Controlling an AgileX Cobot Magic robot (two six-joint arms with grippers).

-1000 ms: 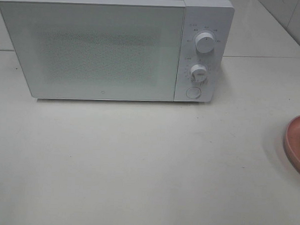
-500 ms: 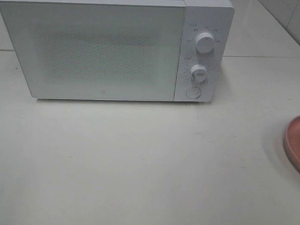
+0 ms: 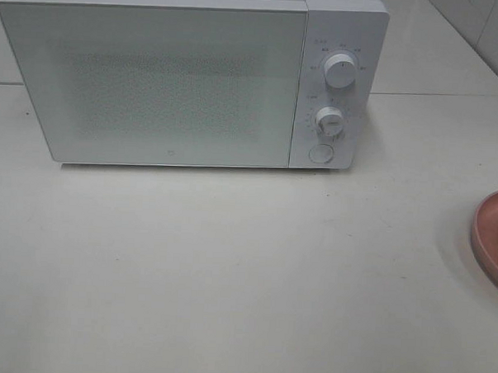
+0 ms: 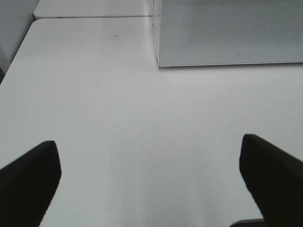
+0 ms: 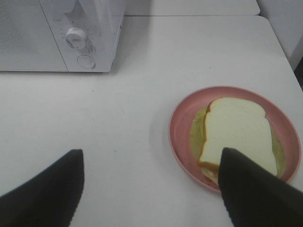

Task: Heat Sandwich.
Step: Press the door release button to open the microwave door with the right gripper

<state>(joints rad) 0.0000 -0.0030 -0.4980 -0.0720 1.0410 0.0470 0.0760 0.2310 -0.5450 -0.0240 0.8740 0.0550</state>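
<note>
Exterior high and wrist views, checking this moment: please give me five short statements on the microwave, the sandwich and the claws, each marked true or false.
1. The microwave door is shut. True.
2. The sandwich lies on the pink plate. True.
3. The right claw is shut on the sandwich. False: it is open and holds nothing.
4. The pink plate stands inside the microwave. False: it rests on the table, off to the right of the microwave.
5. The left claw is open, with only bare table between its fingers. True.
</note>
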